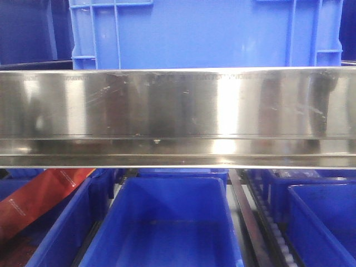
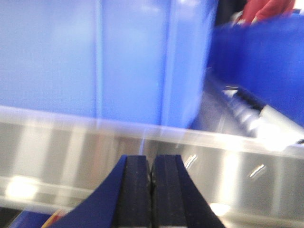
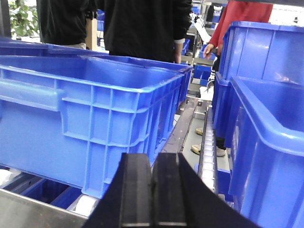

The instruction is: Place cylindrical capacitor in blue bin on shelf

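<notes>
The cylindrical capacitor shows in no view. The shelf's shiny steel front rail runs across the front view, with a large blue bin above it and a blue bin on the tier below. My left gripper is shut with nothing visible between its pads, close in front of the rail and a blue bin's wall; this view is blurred. My right gripper is shut and empty, level with a blue bin on the roller track.
More blue bins stand at the right and lower right. A red-brown packet lies in the lower left bin. People stand behind the rack.
</notes>
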